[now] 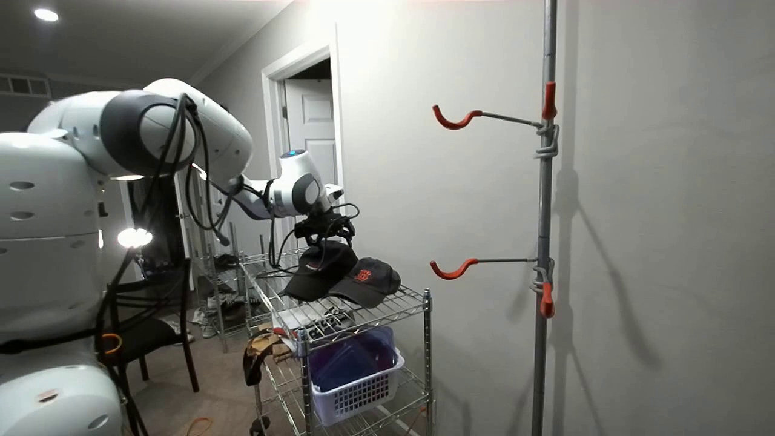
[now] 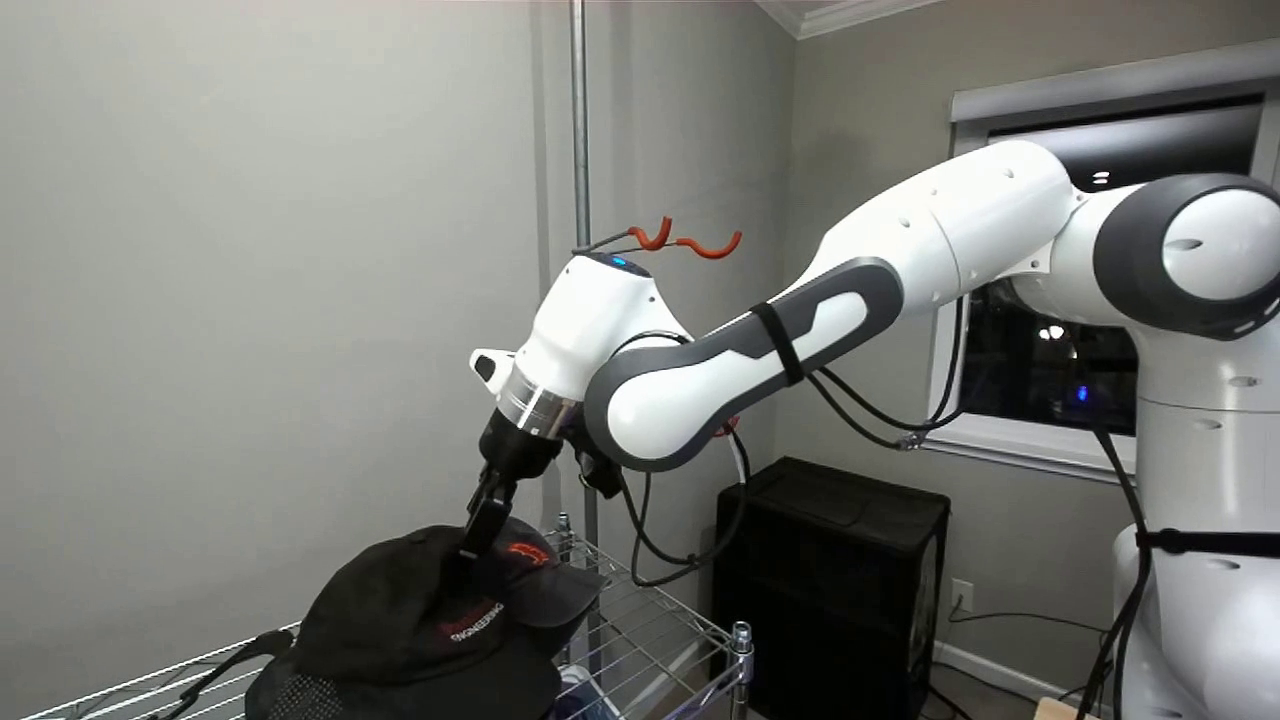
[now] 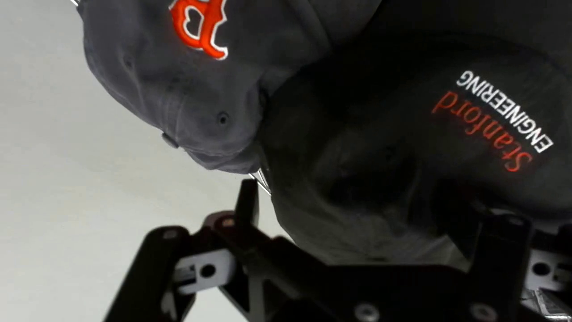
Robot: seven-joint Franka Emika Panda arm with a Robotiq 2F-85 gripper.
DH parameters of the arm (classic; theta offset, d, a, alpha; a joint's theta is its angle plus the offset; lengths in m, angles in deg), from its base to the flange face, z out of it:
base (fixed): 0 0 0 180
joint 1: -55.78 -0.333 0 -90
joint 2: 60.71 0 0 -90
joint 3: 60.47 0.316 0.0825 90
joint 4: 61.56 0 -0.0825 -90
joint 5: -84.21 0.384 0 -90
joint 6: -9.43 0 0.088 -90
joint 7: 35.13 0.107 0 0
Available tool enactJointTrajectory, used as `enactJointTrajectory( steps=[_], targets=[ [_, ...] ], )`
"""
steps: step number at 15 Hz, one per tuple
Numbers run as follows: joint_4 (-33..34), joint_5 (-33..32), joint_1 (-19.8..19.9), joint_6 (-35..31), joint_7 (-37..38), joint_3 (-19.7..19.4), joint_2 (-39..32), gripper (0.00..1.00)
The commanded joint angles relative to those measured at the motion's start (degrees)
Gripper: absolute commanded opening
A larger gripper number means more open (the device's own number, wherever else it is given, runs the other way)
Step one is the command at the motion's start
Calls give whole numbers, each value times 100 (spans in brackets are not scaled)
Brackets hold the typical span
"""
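My gripper [image 1: 331,240] is open, pointing down over the crown of a black cap [image 1: 321,269]. In the wrist view its fingers [image 3: 368,197] stand wide apart, with the crown of the black cap [image 3: 357,147] between and beyond them. The cap bears red and white "Stanford Engineering" lettering. In an exterior view a fingertip of the gripper [image 2: 470,550] overlaps the black cap [image 2: 380,600]; I cannot tell whether it touches. A dark grey cap [image 1: 378,278] with a red emblem lies against the black one; it also shows in the wrist view [image 3: 147,80].
Both caps lie on a wire shelf rack [image 1: 427,351]. A lower level holds a white basket [image 1: 357,399] with purple-blue things. A metal pole [image 1: 545,206] carries red-tipped hooks, an upper one [image 1: 457,124] and a lower one [image 1: 454,272]. A black cabinet [image 2: 830,560] stands beyond the rack.
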Motion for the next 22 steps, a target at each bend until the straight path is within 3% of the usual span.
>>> enactJointTrajectory(
  steps=[1, 8, 9, 11, 19, 22],
  targets=[
    [218, 467, 53, 149, -531, 91, -74, 100],
    [345, 915, 63, 284, -893, 182, -311, 100],
    [369, 927, 65, 341, -932, 193, -350, 75],
    [433, 917, 63, 452, -975, 204, -420, 67],
    [683, 850, 69, 837, -970, 184, -450, 13],
    [761, 845, 65, 958, -969, 182, -407, 2]
  ],
)
